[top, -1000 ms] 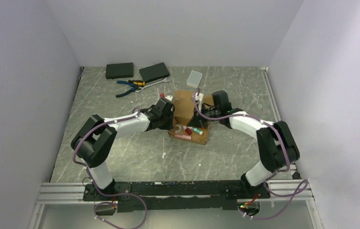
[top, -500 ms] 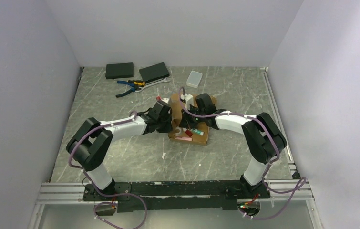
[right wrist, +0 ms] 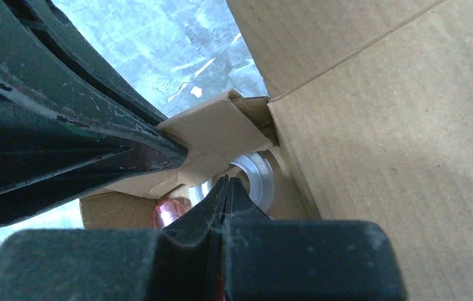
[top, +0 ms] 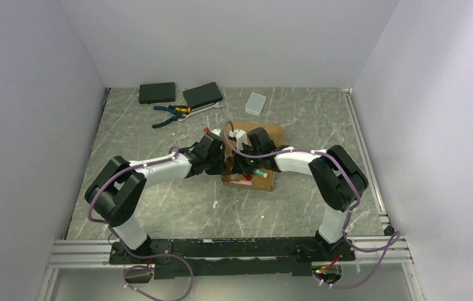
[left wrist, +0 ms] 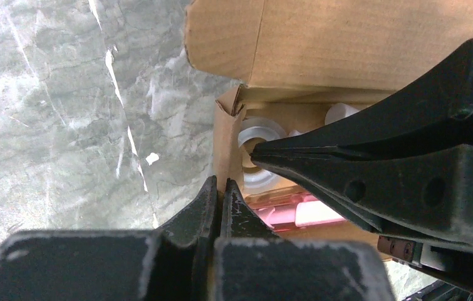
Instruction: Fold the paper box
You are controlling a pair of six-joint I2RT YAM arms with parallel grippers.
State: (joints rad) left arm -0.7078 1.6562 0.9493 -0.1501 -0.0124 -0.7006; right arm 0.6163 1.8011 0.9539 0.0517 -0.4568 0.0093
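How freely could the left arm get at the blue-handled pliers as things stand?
Probably yes. The pliers lie on the table beyond the left gripper, nothing between; but it seems pinched on the paper box wall and would have to let go first.

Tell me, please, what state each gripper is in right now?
Left gripper: closed, pinching the box wall.
Right gripper: closed, holding nothing.
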